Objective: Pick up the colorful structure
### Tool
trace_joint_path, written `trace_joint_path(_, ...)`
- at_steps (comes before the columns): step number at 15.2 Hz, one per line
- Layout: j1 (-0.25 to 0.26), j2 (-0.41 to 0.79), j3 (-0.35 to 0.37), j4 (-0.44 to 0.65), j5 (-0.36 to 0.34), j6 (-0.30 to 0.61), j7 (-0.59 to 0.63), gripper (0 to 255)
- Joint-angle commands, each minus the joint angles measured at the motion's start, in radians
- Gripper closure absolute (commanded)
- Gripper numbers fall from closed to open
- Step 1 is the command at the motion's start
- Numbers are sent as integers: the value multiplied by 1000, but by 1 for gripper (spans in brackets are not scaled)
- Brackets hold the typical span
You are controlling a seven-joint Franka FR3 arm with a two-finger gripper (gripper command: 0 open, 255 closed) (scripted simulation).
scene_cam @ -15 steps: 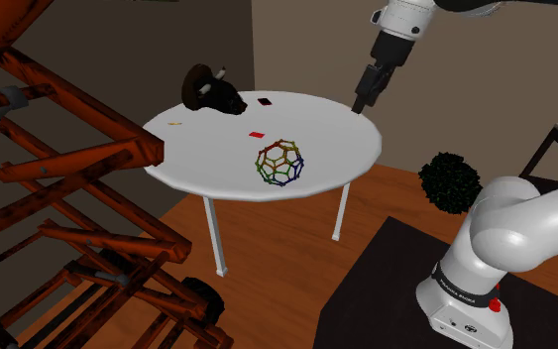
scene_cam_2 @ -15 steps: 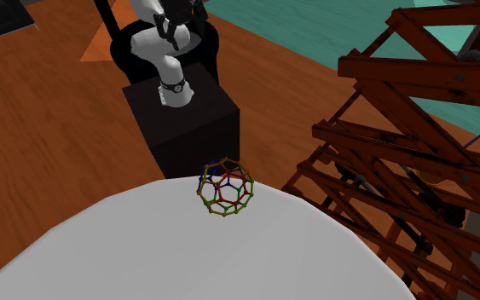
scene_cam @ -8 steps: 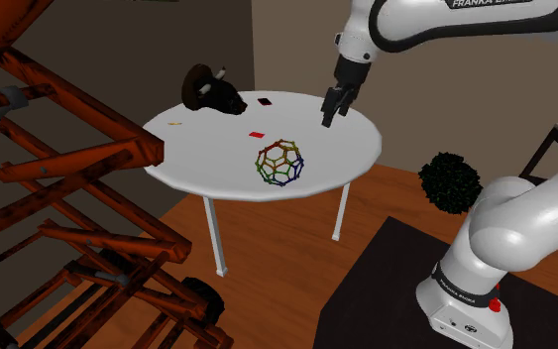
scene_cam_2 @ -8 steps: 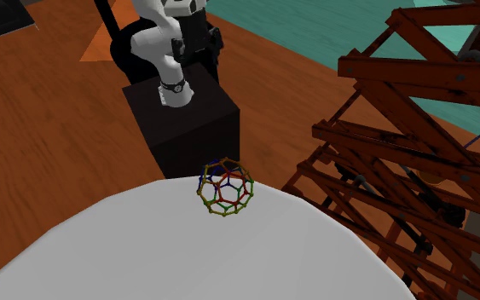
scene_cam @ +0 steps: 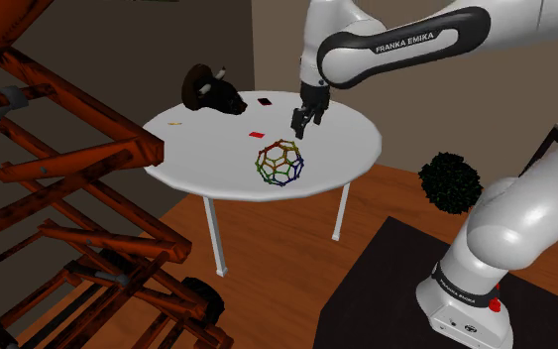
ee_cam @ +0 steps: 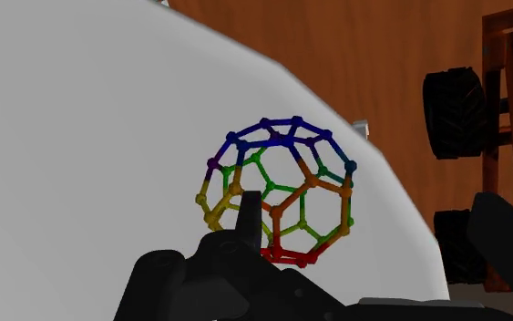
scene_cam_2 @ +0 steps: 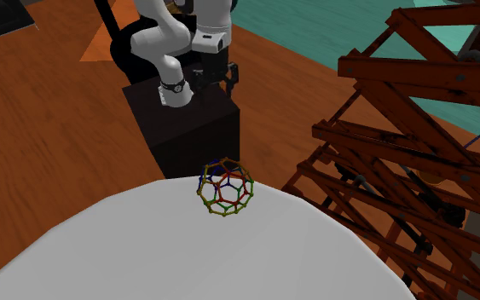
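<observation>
Gripper, fingers spread and holding nothing, hovering over table, near structure yet apart, structure close to table's rim, broad white tabletop beyond it.

Dim, warm room in the shoulder view, and the white top of the bench is the brightest patch going, lit from above with its rim in shade, while soft glossy highlights run along the arm. Over in the second exterior view the bench reads a flatter, duller grey, and in the wrist view it's an even pale grey with the fingers near-black shapes against it. Edges crisp, lines straight right out to the corners.
</observation>
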Motion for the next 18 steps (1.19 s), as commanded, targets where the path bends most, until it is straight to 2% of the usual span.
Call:
trace_joint_path(1,-16,84,18,38,-55,34,39,0)
trace_joint_path(7,-36,324,52,185,-239,67,172,0)
trace_joint_path(14,-7,613,29,425,-441,32,292,0)
trace_joint_path(15,-2,641,24,451,-457,26,299,0)
trace_joint_path(18,0,656,19,433,-469,54,318,0)
